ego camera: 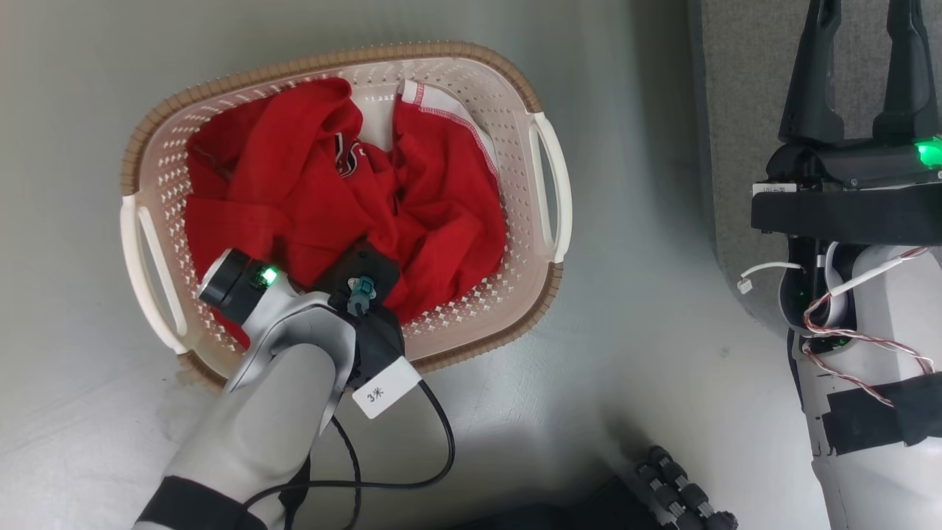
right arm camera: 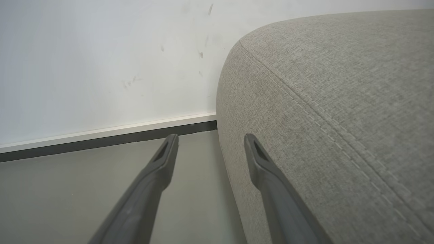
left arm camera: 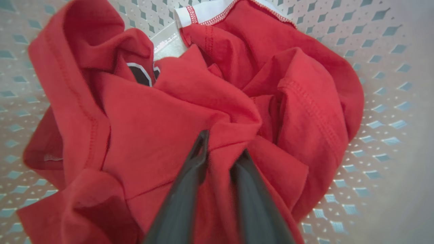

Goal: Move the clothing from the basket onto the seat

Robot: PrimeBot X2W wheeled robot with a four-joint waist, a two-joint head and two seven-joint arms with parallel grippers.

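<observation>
Black cable (ego camera: 434, 449) and a white paper tag (ego camera: 386, 386) hang from the left wrist at the near left, above a smooth grey floor (ego camera: 625, 331).

Left gripper (left arm camera: 223, 145): lowered into the basket (ego camera: 548, 184) from its near side. The two dark fingers are drawn close together, with a raised fold of red cloth pinched between them.

Clothing (ego camera: 309, 199): bright red garments, crumpled in one heap inside the basket and covering most of its bottom. A white-trimmed hem with red stitching lies at the far side, and part of a dark print edged in white shows in a crease at the far left. None of it is on the sofa.

Basket: cream perforated plastic with a brown woven-look rim and a handle on each side. It stands on the floor at left, apart from the sofa.

Right gripper (right arm camera: 210, 139): at the right, fingers spread wide with nothing between them, raised beside the sofa's rounded corner.

Sofa (right arm camera: 339, 101): grey woven upholstery with a stitched seam, at the far right.

Beyond it is a white wall (right arm camera: 101, 51) with a white skirting board (right arm camera: 101, 134).
</observation>
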